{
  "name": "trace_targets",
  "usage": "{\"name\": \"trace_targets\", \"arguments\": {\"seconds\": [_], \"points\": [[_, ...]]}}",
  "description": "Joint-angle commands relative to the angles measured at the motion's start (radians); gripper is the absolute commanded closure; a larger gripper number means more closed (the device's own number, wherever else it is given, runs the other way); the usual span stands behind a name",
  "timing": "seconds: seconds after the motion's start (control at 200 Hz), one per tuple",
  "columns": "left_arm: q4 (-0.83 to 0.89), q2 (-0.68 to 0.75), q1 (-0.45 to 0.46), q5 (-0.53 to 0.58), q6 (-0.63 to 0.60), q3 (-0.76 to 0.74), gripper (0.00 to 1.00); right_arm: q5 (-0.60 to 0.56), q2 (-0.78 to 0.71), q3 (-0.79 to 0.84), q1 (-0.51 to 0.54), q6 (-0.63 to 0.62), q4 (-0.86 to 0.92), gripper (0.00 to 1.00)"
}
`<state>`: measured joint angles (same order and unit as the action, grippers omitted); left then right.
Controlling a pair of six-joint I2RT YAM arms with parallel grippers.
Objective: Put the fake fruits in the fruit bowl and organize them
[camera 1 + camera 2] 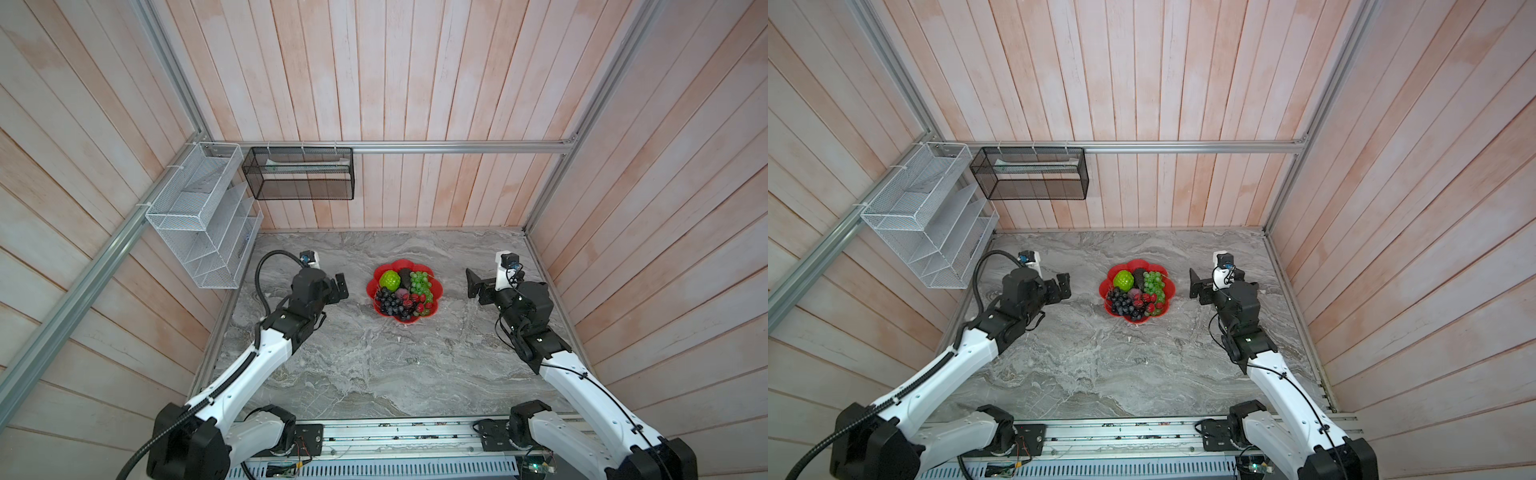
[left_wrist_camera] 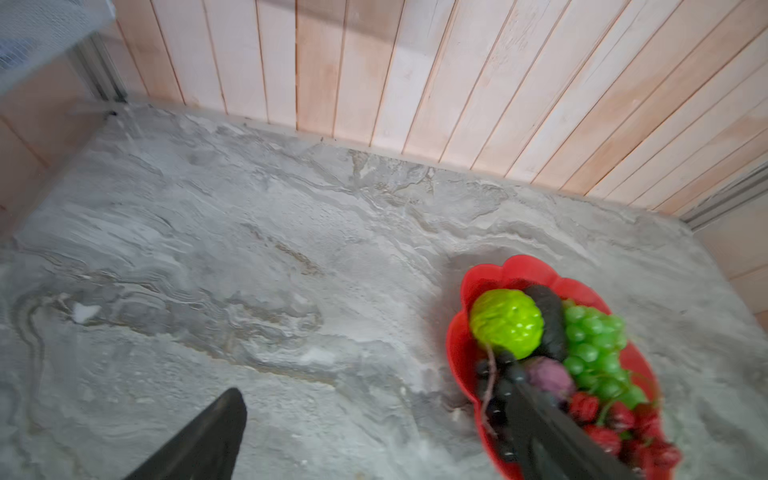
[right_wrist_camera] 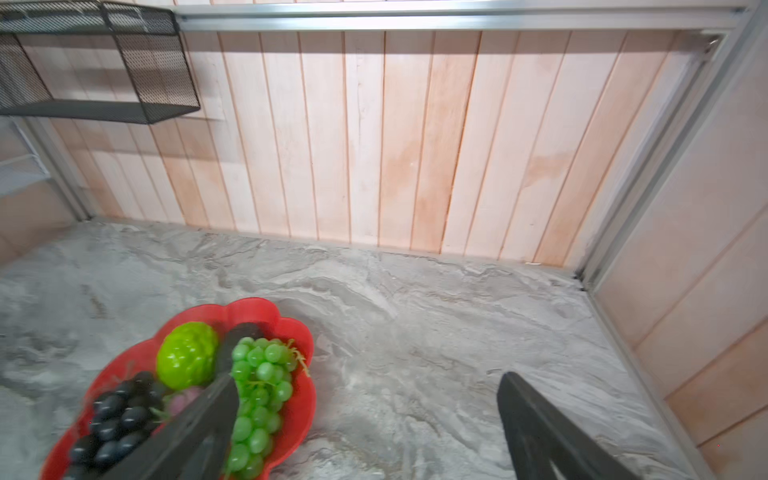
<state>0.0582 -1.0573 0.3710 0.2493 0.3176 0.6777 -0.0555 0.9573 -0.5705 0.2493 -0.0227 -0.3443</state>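
The fruit bowl, a red petalled dish, sits at the middle back of the marble table. In it lie the fake fruits: a bumpy lime-green ball, a black oval, green grapes, dark grapes, a purple-pink ball and small red fruits. My left gripper hangs open left of the bowl, holding nothing. My right gripper hangs open to the bowl's right, also holding nothing. Both wrist views show the bowl beside one finger.
A white wire mesh basket hangs on the left wall and a black mesh basket on the back wall. Wooden panel walls close the table on three sides. A metal rail runs along the front edge.
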Motion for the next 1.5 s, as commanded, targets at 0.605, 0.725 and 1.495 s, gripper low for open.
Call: {"name": "trace_targets", "arguments": {"seconds": [0.605, 0.725, 1.495], "points": [[-1.161, -0.383, -0.331, -0.080, -0.309, -0.427, 0.00, 0.064, 0.434, 0.401, -0.285, 0.036, -0.890, 0.02], [-1.272, -0.512, -0.331, -0.067, -0.308, -0.423, 0.00, 0.086, 0.626, 0.420, -0.291, 0.042, -1.155, 0.02], [-1.187, -0.489, -0.357, -0.096, -0.279, -0.396, 0.00, 0.118, 0.564, 0.325, -0.312, 0.047, -0.862, 0.02]]}}
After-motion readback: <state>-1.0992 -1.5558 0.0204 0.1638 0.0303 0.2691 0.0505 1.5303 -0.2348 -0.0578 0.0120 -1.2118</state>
